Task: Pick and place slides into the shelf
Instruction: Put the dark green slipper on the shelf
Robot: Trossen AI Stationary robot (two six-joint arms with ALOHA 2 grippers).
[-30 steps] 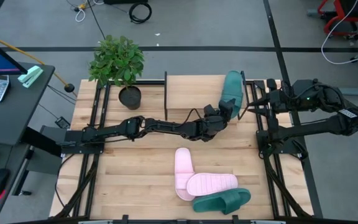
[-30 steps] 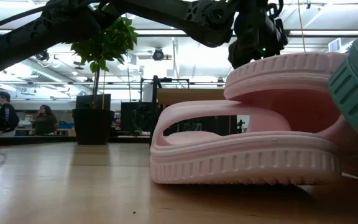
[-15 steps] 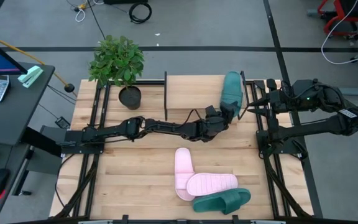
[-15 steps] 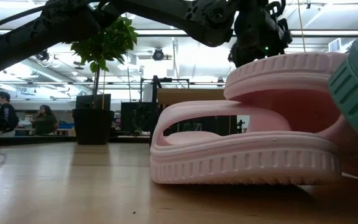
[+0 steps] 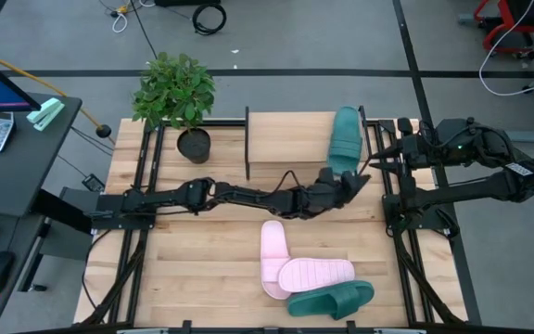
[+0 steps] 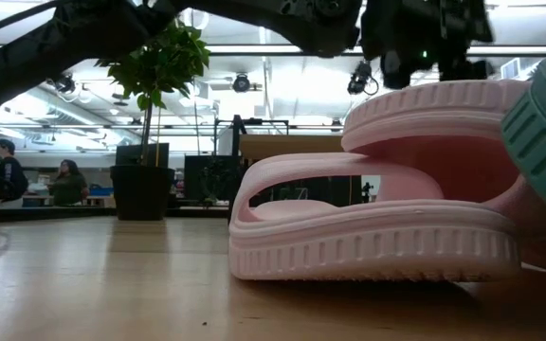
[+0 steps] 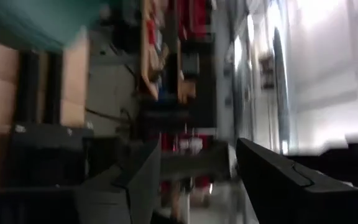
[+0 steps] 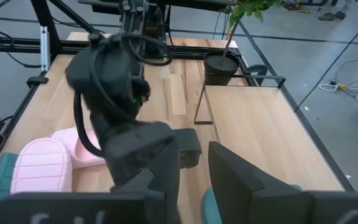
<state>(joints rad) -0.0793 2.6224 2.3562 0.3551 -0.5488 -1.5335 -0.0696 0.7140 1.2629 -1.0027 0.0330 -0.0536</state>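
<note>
While one dark teal slide (image 5: 345,139) lies on the shelf (image 5: 290,137), at the right end of its light plank top just beside the black side frame, the other three slides sit together on the near part of the table (image 5: 184,269). Of those, one pink slide (image 5: 273,250) lies lengthwise, a second pink slide (image 5: 315,274) lies across its toe end, touching it, and a second teal slide (image 5: 332,301) lies just in front of the pair, touching the pink one. Nothing else rests on the plank.

Just off the near end of the shelved teal slide is the left gripper (image 5: 350,183), at the end of the left arm stretched across the table. Its fingers (image 7: 272,180) stand apart with only the room showing between them; whether they touch the slide cannot be told.

To the right of the shelf, the right gripper (image 5: 383,155) hangs at the table's right side; its fingers (image 8: 241,177) are slightly parted and hold nothing.

A potted plant (image 5: 176,93) stands beside the shelf's left frame. Across the room in the low view, two people (image 6: 36,180) sit at the far left.
</note>
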